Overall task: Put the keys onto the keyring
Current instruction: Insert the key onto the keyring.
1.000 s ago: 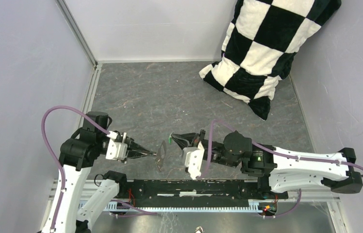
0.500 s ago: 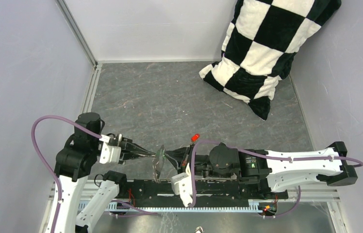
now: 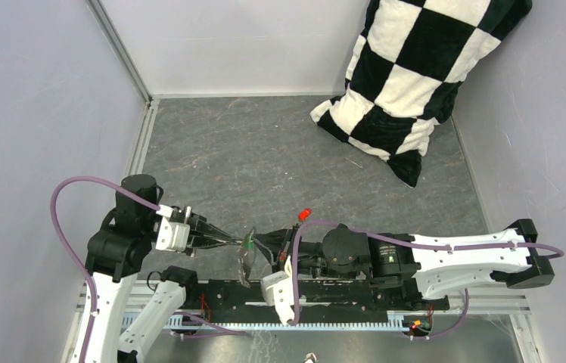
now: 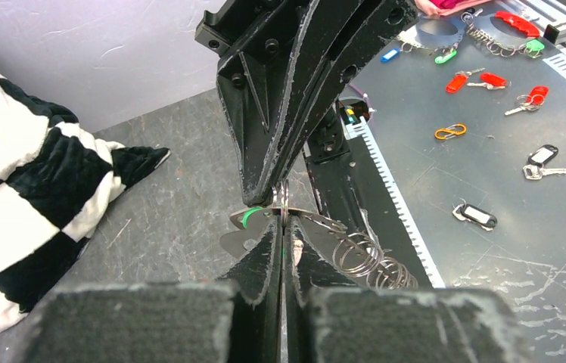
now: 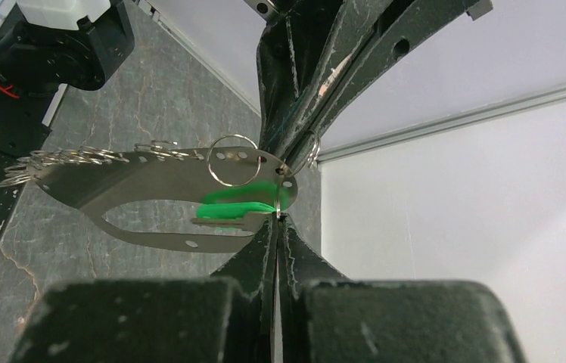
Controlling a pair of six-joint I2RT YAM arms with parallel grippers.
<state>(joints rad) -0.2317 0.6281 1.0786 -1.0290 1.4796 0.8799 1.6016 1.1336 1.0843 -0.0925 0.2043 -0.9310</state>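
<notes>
A little below the middle of the top view, the left gripper [image 3: 239, 241] and right gripper [image 3: 259, 243] meet tip to tip, each with its fingers pressed together. The left pinches one end of the flat grey metal oval keyring [image 3: 245, 262], seen edge-on there and hard to read. The right wrist view shows its punched holes. The right pinches the small key with a green plastic head [image 5: 231, 209], its blade hidden against the plate. Farther up, the red-headed key [image 3: 305, 215] lies on the grey table [image 3: 265, 151], its metal part too small to make out. A black-and-white chequered cushion [image 3: 416, 68], cut off by the frame, fills the upper right.
</notes>
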